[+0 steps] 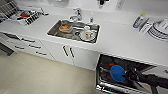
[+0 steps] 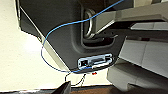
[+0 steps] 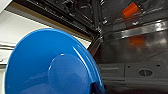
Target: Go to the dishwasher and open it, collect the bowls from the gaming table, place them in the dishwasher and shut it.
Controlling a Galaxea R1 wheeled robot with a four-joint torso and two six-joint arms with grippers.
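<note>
Countertop (image 1: 117, 40) in the head view was white and ran across the frame, with a steel sink (image 1: 53, 28) set into it below a tap (image 1: 76, 13). The sink held an orange item (image 1: 65, 27) and white crockery (image 1: 87, 33). A dish rack (image 1: 21, 15) stood on the counter at far left; stacked white plates (image 1: 158, 31) and a bottle (image 1: 138, 20) stood at far right. White cabinet doors (image 1: 75, 55) lay under the sink. The dishwasher (image 1: 120, 75) stood open at lower right, beneath the counter, with a dark interior. The right arm (image 1: 152, 80) entered from the right edge, and the right gripper (image 1: 128, 74) carried a blue bowl (image 1: 117, 73), tilted on edge, in front of the open cavity. The bowl sat directly at the gripper's tip, on the side toward the sink.

Left wrist view: a dark robot body panel (image 2: 67, 30), a blue cable (image 2: 62, 27) looped across it, and a pale floor (image 2: 17, 62). The state of the left gripper's fingers could not be determined.

Right wrist view: the blue bowl (image 3: 50, 67) appeared large and close against the gripper, its open inside and round bottom toward the camera. Behind it lay the dishwasher interior (image 3: 120, 37), dark and reflective, with an orange object (image 3: 130, 9) inside. The bowl was at the opening, near the frame edge; contact with a rack could not be determined.
</note>
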